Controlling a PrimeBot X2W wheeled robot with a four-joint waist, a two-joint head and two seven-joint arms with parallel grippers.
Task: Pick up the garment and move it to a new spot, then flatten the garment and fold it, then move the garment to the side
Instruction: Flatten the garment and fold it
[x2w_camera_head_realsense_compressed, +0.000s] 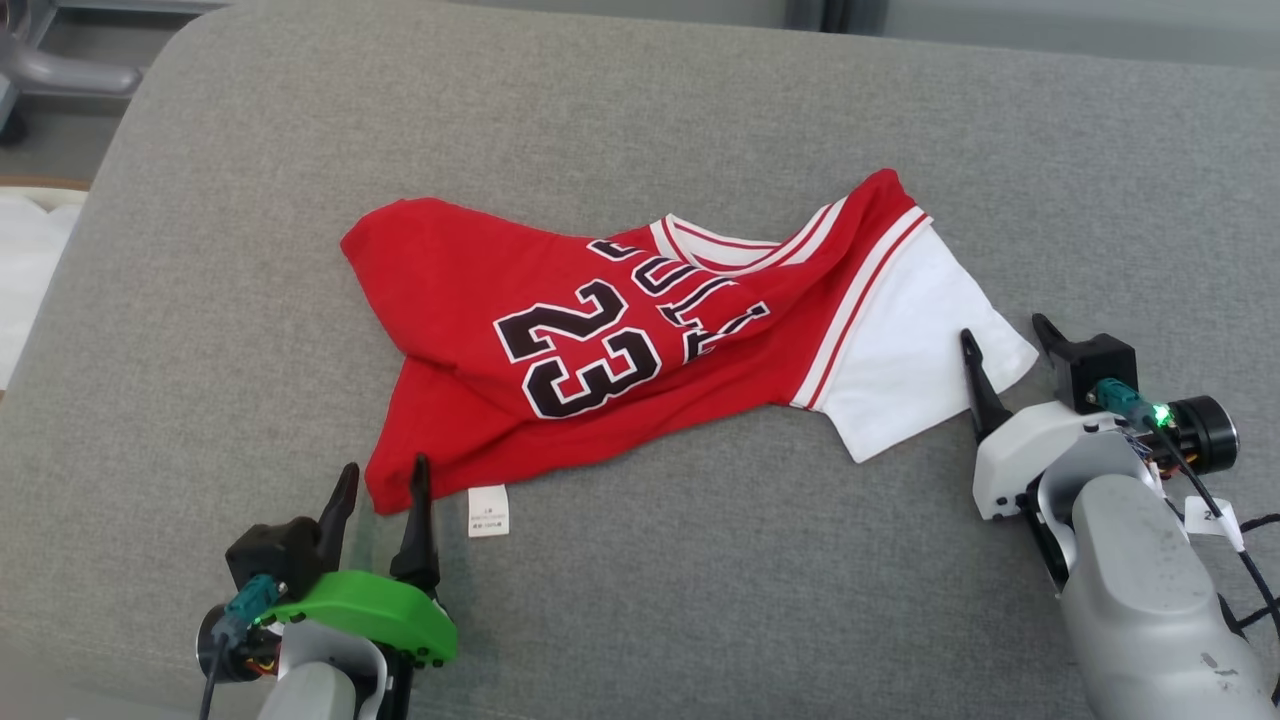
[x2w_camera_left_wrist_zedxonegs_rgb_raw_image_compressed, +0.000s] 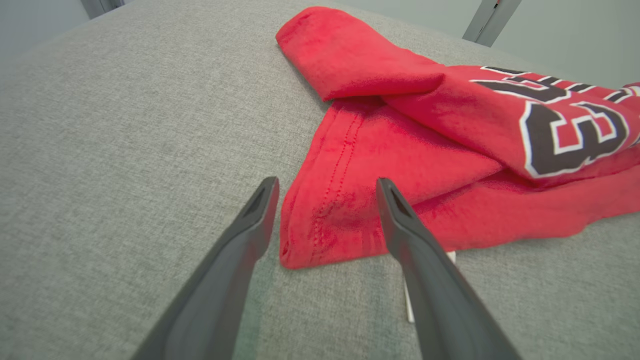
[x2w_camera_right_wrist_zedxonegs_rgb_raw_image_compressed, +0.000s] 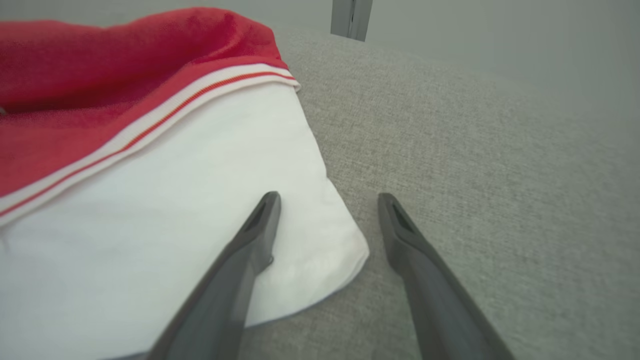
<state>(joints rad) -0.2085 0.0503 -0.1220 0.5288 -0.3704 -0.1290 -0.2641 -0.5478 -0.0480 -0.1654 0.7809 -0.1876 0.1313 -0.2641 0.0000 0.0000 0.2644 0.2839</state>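
Fingers open on both. Left gripper (x2w_camera_head_realsense_compressed: 385, 465) straddles red-and-white cotton jersey's (x2w_camera_head_realsense_compressed: 600, 330) hem corner, right gripper (x2w_camera_head_realsense_compressed: 1003, 328) its white sleeve (x2w_camera_head_realsense_compressed: 900, 350); suggest pinching both, pulling apart evenly.

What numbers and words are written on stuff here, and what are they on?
"23": big black digits on the red jersey.
Black letters beside the 23: crumpled in folds, not readable.
White tag at the jersey's hem: print too small.
Small white cable tag: too blurred.
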